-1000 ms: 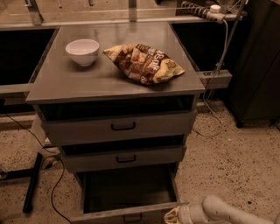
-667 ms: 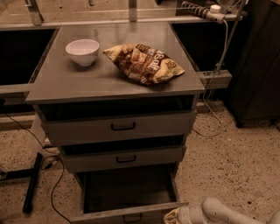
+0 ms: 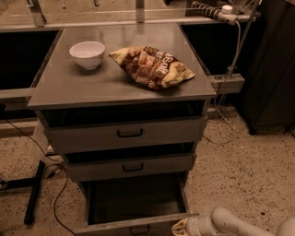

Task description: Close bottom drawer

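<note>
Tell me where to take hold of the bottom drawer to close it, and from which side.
Probably the front panel of the bottom drawer, near its dark handle, coming from the front: it stands pulled out, so a push straight back closes it. The gripper sits low by the panel's right end.

White bowl point(image 3: 87, 54) near the table's point(image 3: 64, 90) back-left corner, crumpled snack bag point(image 3: 152, 66) toward its right edge, power strip point(image 3: 212, 10) beyond the back-right corner.

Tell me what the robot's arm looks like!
The arm is a smooth, rounded, cream-white tube with a bulgy joint. Its gripper, at the picture's bottom edge beside the bottom drawer, looks yellowish. No cables or markings show.
</note>
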